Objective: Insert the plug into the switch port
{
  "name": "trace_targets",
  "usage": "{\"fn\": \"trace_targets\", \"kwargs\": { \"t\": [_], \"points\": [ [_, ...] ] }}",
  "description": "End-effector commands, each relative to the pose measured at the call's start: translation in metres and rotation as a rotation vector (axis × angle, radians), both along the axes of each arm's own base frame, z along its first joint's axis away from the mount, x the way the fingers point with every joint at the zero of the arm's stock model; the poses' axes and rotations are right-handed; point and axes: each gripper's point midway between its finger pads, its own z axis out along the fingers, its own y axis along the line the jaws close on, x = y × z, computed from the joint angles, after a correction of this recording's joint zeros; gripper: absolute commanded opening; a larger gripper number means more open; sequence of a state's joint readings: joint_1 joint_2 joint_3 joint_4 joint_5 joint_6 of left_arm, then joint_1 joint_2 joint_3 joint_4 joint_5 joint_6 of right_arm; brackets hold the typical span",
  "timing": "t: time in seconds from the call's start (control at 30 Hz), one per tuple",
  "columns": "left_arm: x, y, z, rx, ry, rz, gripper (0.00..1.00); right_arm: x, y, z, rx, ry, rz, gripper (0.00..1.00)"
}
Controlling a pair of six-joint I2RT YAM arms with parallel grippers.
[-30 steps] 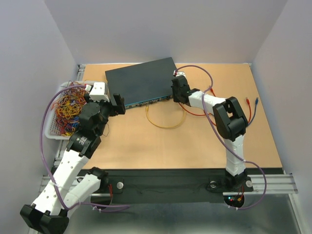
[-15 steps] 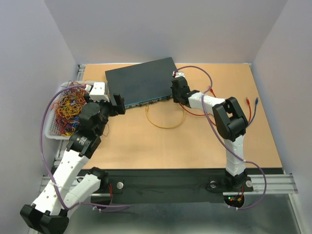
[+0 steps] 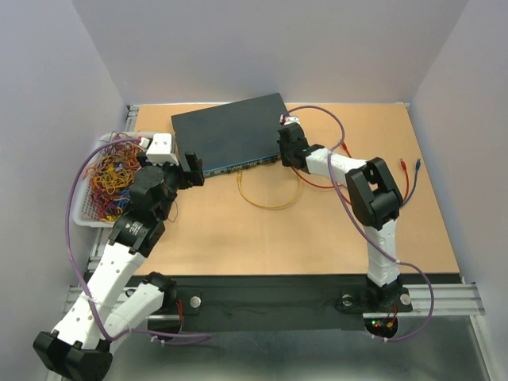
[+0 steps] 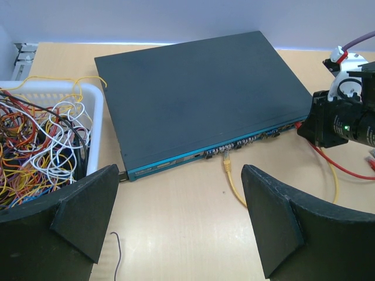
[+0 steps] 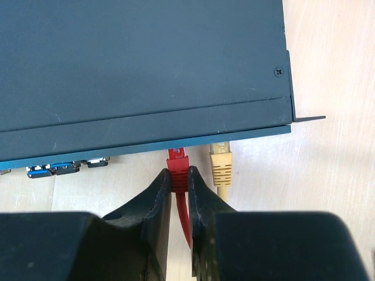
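The switch [image 3: 230, 131] is a flat dark blue-grey box lying at the back of the table, its port face toward me. In the right wrist view my right gripper [image 5: 179, 175] is shut on the red plug [image 5: 178, 165]. The plug's front end meets the switch [image 5: 140, 64] port face just under its top edge, and how deep it sits is hidden. A yellow plug [image 5: 221, 167] sits in the port beside it. My left gripper [image 4: 180, 175] is open with nothing in it, near the left front corner of the switch [image 4: 199, 93].
A white wire basket [image 3: 85, 208] full of tangled cables stands at the left edge. A yellow cable [image 3: 270, 205] loops across the table from a middle port. Red and blue cables [image 3: 409, 171] lie at the right.
The right gripper has stayed in place with the red plug. The left arm has not moved.
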State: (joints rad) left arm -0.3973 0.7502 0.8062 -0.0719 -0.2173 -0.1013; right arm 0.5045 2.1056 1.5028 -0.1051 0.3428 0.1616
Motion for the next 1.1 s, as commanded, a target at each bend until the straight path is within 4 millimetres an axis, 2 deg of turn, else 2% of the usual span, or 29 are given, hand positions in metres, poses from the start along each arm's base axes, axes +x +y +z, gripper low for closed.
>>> {"fn": "trace_targets", "kwargs": {
  "t": [0.0,0.03,0.07,0.2,0.27,0.47,0.57,0.63,0.67,0.7,0.77,0.97,1.07],
  "points": [
    [0.003,0.003,0.008,-0.001,-0.038,0.017,0.97,0.111,-0.05,0.238,0.263,-0.756,-0.267,0.0],
    [0.003,0.003,0.006,0.0,-0.032,0.019,0.97,0.114,-0.053,0.25,0.26,-0.778,-0.275,0.0],
    [0.003,0.003,0.006,0.003,-0.033,0.017,0.96,0.117,-0.055,0.25,0.252,-0.779,-0.276,0.01],
    [0.004,0.003,0.004,0.005,-0.026,0.02,0.96,0.124,-0.065,0.268,0.255,-0.804,-0.281,0.0],
    [0.004,0.004,0.005,0.004,-0.028,0.023,0.97,0.13,-0.07,0.266,0.251,-0.797,-0.285,0.0],
    [0.005,0.002,0.003,0.007,-0.021,0.019,0.96,0.139,-0.084,0.287,0.232,-0.836,-0.293,0.0],
    [0.005,0.002,0.003,0.006,-0.021,0.017,0.96,0.135,-0.083,0.281,0.234,-0.798,-0.267,0.01],
    [0.005,0.003,0.003,0.007,-0.02,0.019,0.96,0.13,-0.077,0.274,0.247,-0.774,-0.227,0.06],
    [0.005,0.003,0.002,0.009,-0.019,0.019,0.96,0.127,-0.076,0.255,0.24,-0.733,-0.22,0.13],
    [0.005,0.003,0.002,0.009,-0.019,0.019,0.96,0.121,-0.074,0.259,0.264,-0.729,-0.209,0.18],
    [0.005,0.002,0.002,0.008,-0.02,0.017,0.96,0.11,-0.067,0.244,0.284,-0.681,-0.165,0.32],
    [0.005,0.003,0.004,0.007,-0.024,0.02,0.96,0.08,-0.057,0.219,0.323,-0.599,-0.102,0.44],
    [0.004,0.003,0.003,0.007,-0.023,0.019,0.96,0.066,-0.055,0.235,0.334,-0.609,-0.089,0.47]
  ]
}}
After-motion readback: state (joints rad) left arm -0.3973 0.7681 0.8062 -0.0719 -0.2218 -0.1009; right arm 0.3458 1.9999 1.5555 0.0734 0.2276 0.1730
